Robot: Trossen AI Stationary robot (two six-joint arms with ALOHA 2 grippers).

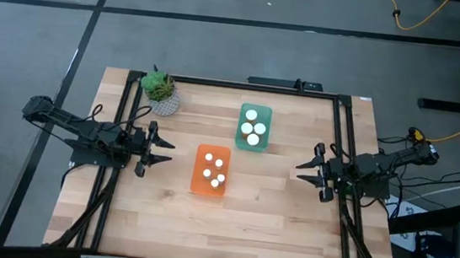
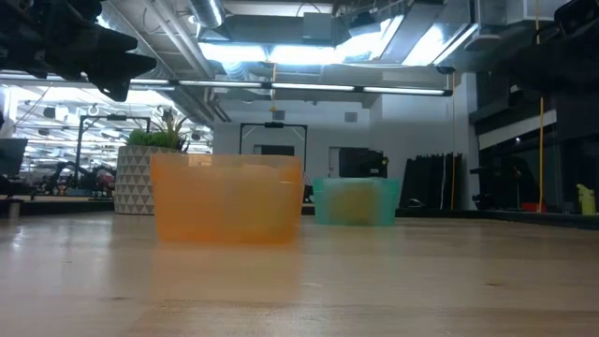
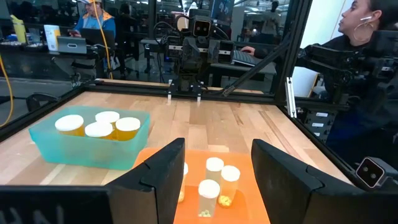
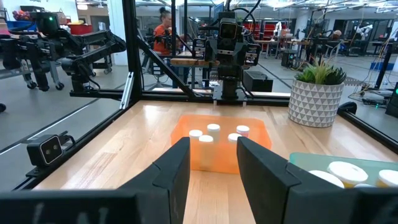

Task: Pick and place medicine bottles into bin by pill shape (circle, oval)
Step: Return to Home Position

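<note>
Closest to the low camera: bare wood of the table (image 1: pixel 271 235), nothing loose on it. Next, the orange bin (image 1: pixel 212 170), used here as the landmark. Holds five of the medicine bottles (image 1: pixel 216 172), narrow white tops facing up.

Level with the orange bin, on its left and apart from it: left gripper (image 1: pixel 168 154). Points at the bin with fingers spread, gripping nothing. On the bin's right, farther off: right gripper (image 1: pixel 299 171), likewise spread, empty, and facing the bin.

Beyond the orange bin and a little to its right, not touching it: teal bin (image 1: pixel 254 127). Carries four more bottles with wider tops. Farthest back, beyond the orange bin to its left: potted plant (image 1: pixel 160 90), near the table's rear edge.

Looks finished as sorting goes, with no bottle outside a bin and the arms already drawn back to the sides.

Main risk if the arms move again: swinging toward the orange bin rather than away and catching its rim with an open finger. Probably enough to shove or tip the light plastic and spill bottles back onto the wood. More likely on the left, given the smaller gap there.

Second risk: a mis-sorted bottle going unnoticed. Cannot tell pill shape inside any bottle from these views.
</note>
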